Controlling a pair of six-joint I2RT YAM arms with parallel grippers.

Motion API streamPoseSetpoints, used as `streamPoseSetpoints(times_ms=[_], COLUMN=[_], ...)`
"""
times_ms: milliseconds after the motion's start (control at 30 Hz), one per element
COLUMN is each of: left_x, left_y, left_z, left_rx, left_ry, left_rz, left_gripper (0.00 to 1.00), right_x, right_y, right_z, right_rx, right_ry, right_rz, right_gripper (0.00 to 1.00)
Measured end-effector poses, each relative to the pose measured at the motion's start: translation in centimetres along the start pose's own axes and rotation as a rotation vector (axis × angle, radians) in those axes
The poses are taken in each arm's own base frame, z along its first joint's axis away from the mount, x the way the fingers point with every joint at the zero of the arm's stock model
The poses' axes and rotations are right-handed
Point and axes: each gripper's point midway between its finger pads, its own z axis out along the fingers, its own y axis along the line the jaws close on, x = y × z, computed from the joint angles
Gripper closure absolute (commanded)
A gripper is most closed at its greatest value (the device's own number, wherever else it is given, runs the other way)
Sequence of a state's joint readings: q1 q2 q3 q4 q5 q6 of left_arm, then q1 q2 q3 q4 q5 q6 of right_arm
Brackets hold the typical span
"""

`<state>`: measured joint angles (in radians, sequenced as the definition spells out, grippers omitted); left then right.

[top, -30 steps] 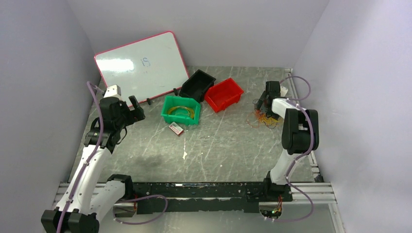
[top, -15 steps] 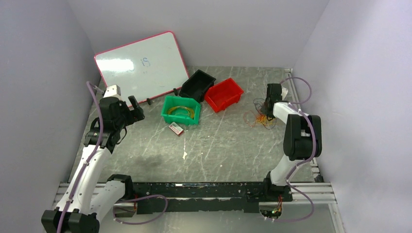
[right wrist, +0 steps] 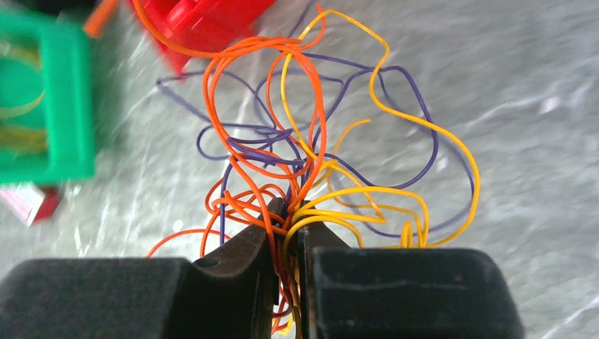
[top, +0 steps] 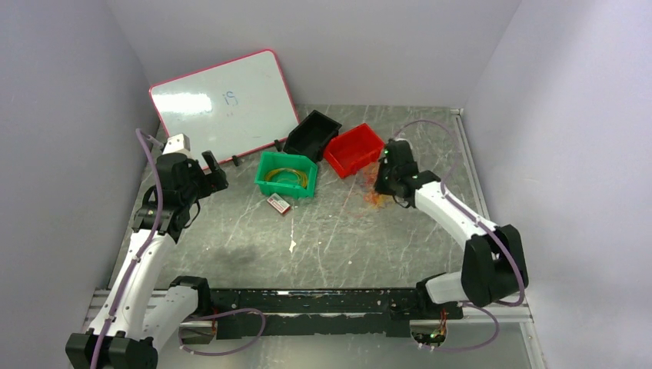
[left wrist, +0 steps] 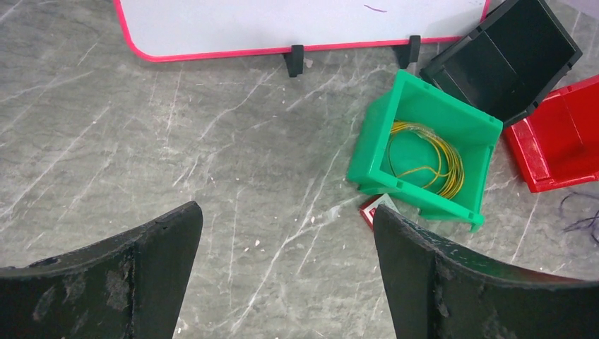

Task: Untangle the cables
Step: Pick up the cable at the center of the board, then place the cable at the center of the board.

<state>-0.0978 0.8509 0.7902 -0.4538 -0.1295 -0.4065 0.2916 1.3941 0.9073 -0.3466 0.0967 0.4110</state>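
Observation:
The cables [right wrist: 311, 141] are a tangled bunch of thin orange, yellow and purple wire loops. My right gripper [right wrist: 289, 219] is shut on the bunch, with strands pinched between its jaws and loops fanning out ahead. In the top view the right gripper [top: 380, 183] hangs just in front of the red bin [top: 354, 149], and the cables [top: 367, 200] trail below it over the table. A separate yellow coil [left wrist: 452, 169] lies inside the green bin [left wrist: 374, 152]. My left gripper [left wrist: 284, 208] is open over bare table, left of the green bin [top: 287, 174], holding nothing.
A black bin [top: 311, 134] sits behind the green and red ones. A whiteboard [top: 223, 104] leans at the back left. A small red card [top: 278, 204] lies in front of the green bin. Walls enclose the table on three sides.
The right gripper shut on the cable bunch at the far right and carried it left, to in front of the red bin. The left arm stayed put.

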Motion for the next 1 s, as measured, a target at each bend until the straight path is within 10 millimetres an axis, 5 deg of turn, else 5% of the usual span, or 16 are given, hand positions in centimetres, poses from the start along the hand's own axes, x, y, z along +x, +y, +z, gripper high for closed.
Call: streamPoseSetpoints(times_ms=[533, 667, 1000], left_x=[-0.1, -0.1, -0.1], left_y=[0.3, 0.3, 0.3], left_z=[0.0, 0.0, 0.0], left_rx=[-0.007, -0.008, -0.008], left_ry=[-0.003, -0.003, -0.003], left_rz=[0.005, 0.005, 0.011], left_gripper=[0.04, 0.04, 0.04], right_x=[14.1, 15.4, 14.2], right_y=[12.1, 13.4, 11.4], right_z=[-8.8, -10.4, -9.8], right_rx=[-0.304, -0.378, -0.229], right_ry=[0.278, 0.313, 0.255], right_rz=[-0.376, -0.433, -0.475], right_gripper=[0.88, 0.84, 0.35])
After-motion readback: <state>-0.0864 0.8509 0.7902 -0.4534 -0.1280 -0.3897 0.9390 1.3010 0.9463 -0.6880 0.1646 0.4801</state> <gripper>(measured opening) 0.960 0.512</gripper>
